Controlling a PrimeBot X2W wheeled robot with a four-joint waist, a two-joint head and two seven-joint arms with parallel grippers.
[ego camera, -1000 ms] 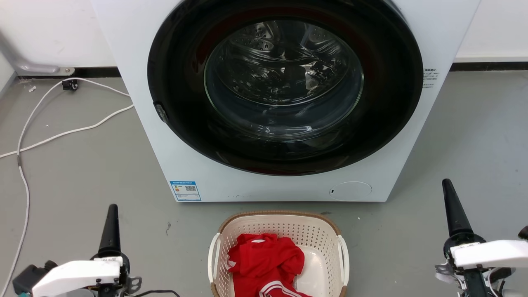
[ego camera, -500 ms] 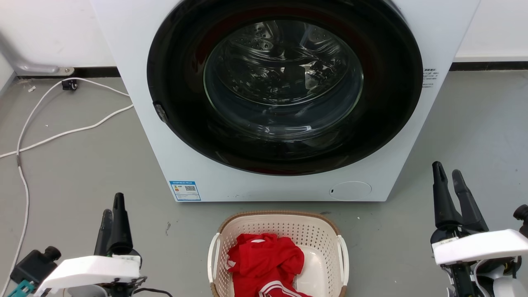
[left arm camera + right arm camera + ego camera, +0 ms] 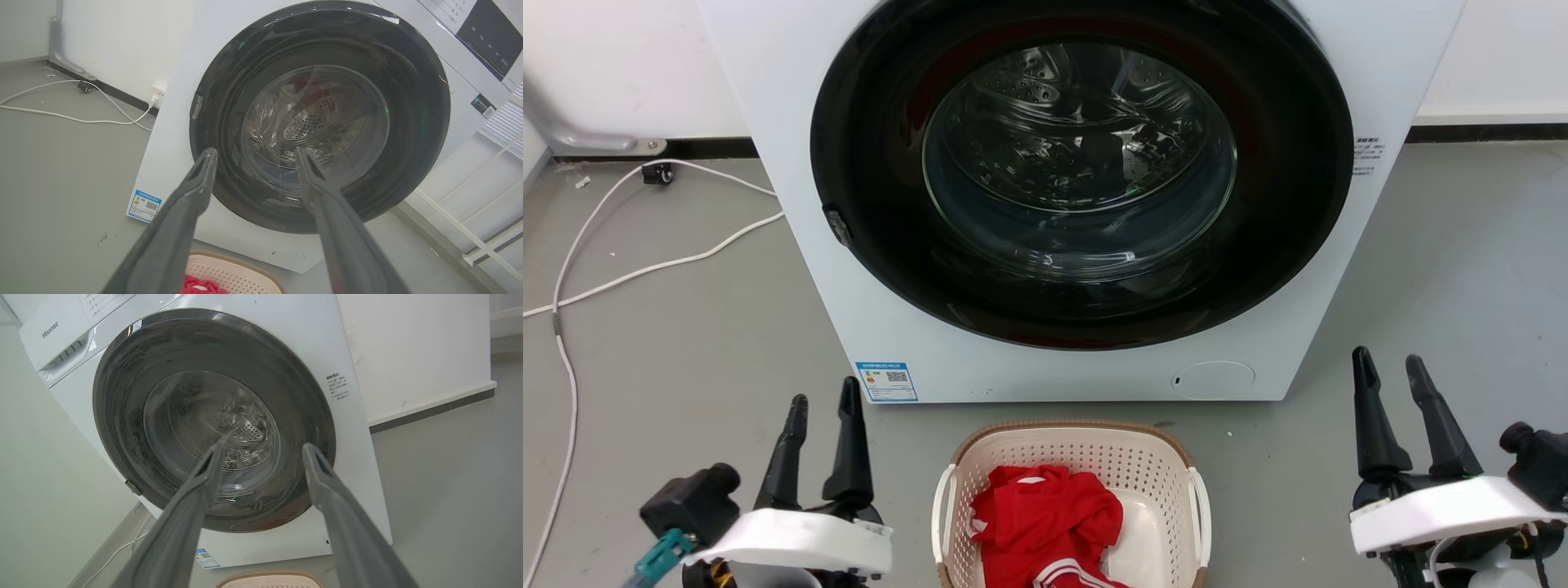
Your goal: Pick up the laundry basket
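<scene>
Laundry basket, holding a red garment, sits on grey floor between both grippers, untouched. Left gripper, fingers parted, hovers near its left rim; right gripper, also parted, stands well apart across bare floor. Washing machine rises just beyond both.

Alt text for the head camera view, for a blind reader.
A cream laundry basket holding a red garment sits on the floor before a white washing machine. The left gripper and right gripper flank it, both open.
</scene>
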